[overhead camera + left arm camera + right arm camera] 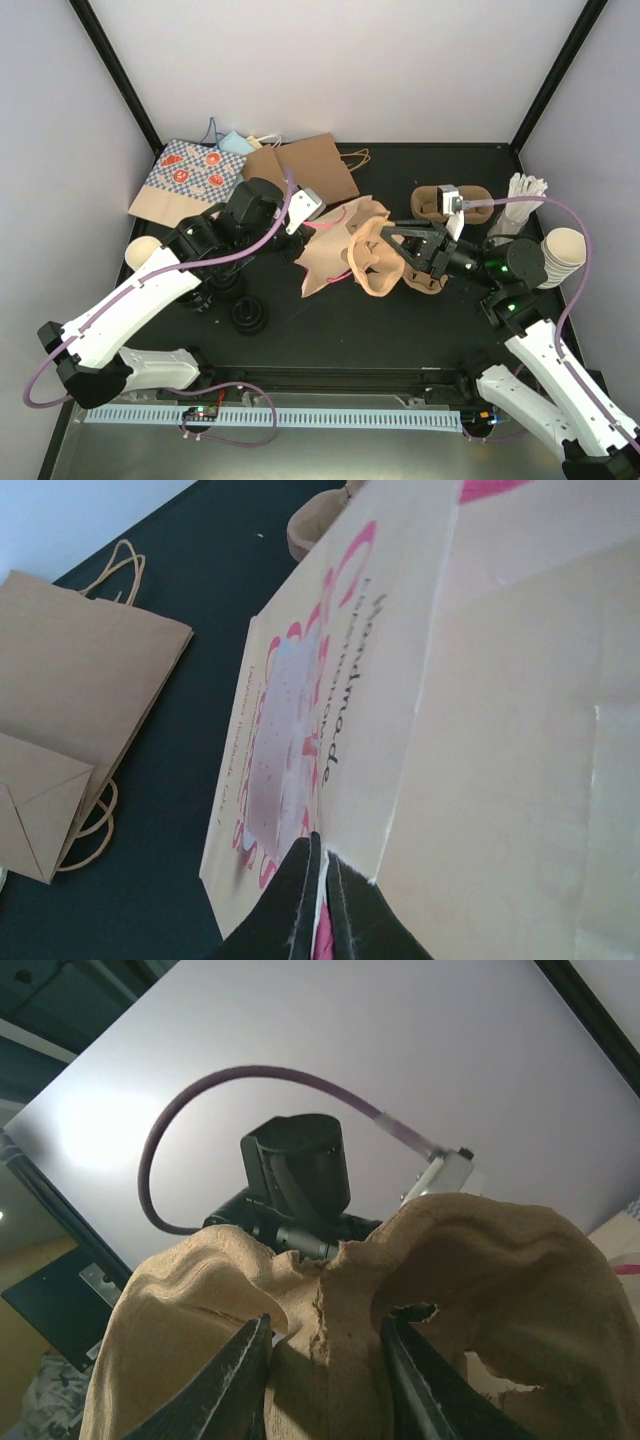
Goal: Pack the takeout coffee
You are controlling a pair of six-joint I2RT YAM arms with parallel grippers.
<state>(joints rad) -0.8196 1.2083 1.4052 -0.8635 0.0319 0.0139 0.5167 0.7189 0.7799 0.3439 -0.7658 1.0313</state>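
Observation:
My left gripper [316, 217] [322, 880] is shut on the edge of a cream paper bag with pink print [333, 252] [400, 680], which is held up open over the table's middle. My right gripper [396, 250] [325, 1325] is part open around a ridge of a tan pulp cup carrier [373, 270] [480, 1260], which is up against the bag's right side. Two round black lids [248, 315] show by the left arm. I cannot tell whether cups sit under them. No capped cream cup shows clearly.
A second pulp carrier [438, 201] sits at the back right. Brown paper bags [310, 165] [80, 680] and a patterned bag [185, 180] lie at the back left. Lidless cream cups stand at the right edge [562, 255] and at the left [140, 252].

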